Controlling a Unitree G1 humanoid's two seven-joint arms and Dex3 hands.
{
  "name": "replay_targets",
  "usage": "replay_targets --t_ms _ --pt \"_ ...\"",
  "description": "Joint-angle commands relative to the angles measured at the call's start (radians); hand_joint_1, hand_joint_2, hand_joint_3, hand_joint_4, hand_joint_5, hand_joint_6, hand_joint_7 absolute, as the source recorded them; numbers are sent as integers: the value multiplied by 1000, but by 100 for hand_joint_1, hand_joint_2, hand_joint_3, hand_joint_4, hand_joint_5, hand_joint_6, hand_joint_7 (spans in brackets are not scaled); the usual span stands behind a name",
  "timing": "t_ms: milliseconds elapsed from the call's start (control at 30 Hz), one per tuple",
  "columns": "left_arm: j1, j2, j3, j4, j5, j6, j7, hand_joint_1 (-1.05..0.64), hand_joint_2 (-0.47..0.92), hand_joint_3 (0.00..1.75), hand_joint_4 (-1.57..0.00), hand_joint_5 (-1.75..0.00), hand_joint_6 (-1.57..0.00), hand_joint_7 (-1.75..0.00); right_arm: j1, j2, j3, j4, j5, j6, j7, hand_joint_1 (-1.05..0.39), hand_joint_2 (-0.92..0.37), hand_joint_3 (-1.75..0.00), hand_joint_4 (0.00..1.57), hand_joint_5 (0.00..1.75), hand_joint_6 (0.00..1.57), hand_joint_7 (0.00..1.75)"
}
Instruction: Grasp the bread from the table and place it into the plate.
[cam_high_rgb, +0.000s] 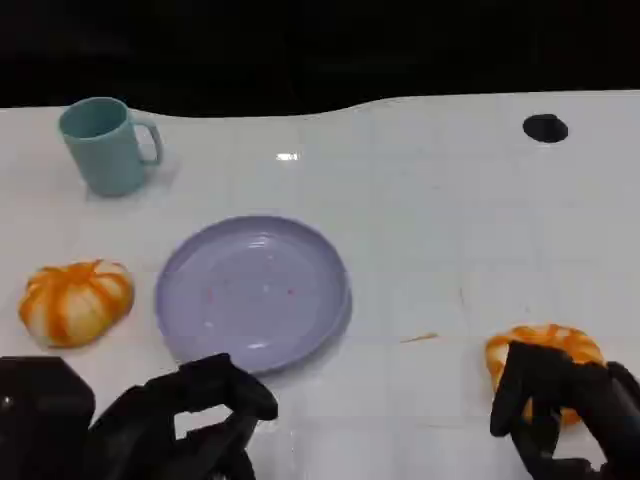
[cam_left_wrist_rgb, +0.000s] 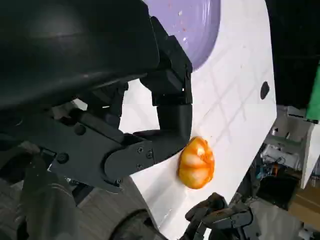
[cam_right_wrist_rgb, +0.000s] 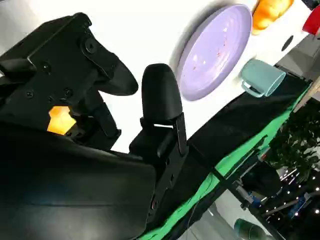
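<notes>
- Left robot hand (cam_high_rgb: 195, 420): glossy black fingers loosely apart, holding nothing, at the bench's (cam_high_rgb: 430, 220) near edge.
- Right robot hand (cam_high_rgb: 560, 405): fingers held clear of a round, orange-striped bread (cam_high_rgb: 545, 345); it grips nothing.
- Smooth lavender plate (cam_high_rgb: 252, 292), bare, mid-bench.
- Second ridged bread (cam_high_rgb: 76, 300) left of it.
- Teal mug (cam_high_rgb: 105, 145) farthest.

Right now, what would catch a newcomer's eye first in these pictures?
Two orange buns: one bun left of the empty purple plate, the other bun at the near right, with the right hand by its near side. A teal mug stands at far left.
</notes>
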Motion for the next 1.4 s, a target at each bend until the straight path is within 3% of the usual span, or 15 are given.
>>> replay_targets --t_ms 33,867,1000,1100,1167,1267,1333,1400 --pt "4 11 10 -2 -1 0 1 -34 79 78 -69 -175 -64 -141 1 -9 -5 -4 3 1 -1 -3 -37 -138 95 175 77 160" --pt "3 12 11 4 -3 -9 -7 -34 79 79 -70 -175 -64 -141 -1 -16 -18 -31 29 25 19 0 -36 -136 93 175 77 151" --pt "0 10 11 7 -2 -7 -4 -35 78 79 -70 -175 -64 -141 -2 -33 -20 -87 -30 80 31 -2 -35 -125 83 173 79 123" --pt "-3 9 10 11 -2 -9 -4 -34 79 79 -70 -175 -64 -141 -2 -46 -12 -132 -108 123 30 -4 -34 -111 76 154 84 96" --pt "-4 11 8 11 2 -11 -4 -34 79 79 -70 -175 -64 -141 -3 -60 -7 -158 -165 150 36 -8 -34 -100 78 126 87 76" --pt "-2 11 6 13 5 -16 -5 -35 78 79 -70 -175 -65 -141 -4 -79 -2 -187 -252 177 42 -15 -35 -89 78 112 89 56" --pt "-1 10 6 13 4 -16 -4 -34 78 79 -70 -175 -64 -141 -6 -98 1 -215 -322 198 57 -22 -43 -72 72 105 87 42" --pt "0 11 5 12 5 -15 -3 -34 79 79 -69 -175 -64 -141 -10 -120 4 -246 -402 216 77 -28 -57 -45 68 97 87 27"
